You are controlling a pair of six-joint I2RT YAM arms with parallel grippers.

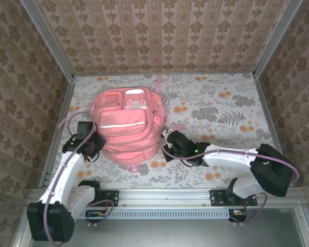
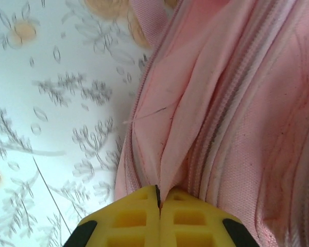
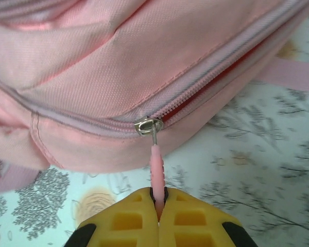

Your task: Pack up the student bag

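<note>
The student bag, a large pink backpack, lies flat on the floral table with its front pockets up. My left gripper is at the bag's left side, shut on a fold of pink bag fabric beside a zip line. My right gripper is at the bag's right side, shut on the pink zip pull. The pull hangs from a silver slider on the side zip. To the right of the slider the zip stands parted, showing red inside.
The floral tablecloth spreads to the right of the bag. Patterned walls and metal posts close in the back and sides. A pink strap trails from the bag's top, another strap lies on the cloth. A metal rail runs along the near edge.
</note>
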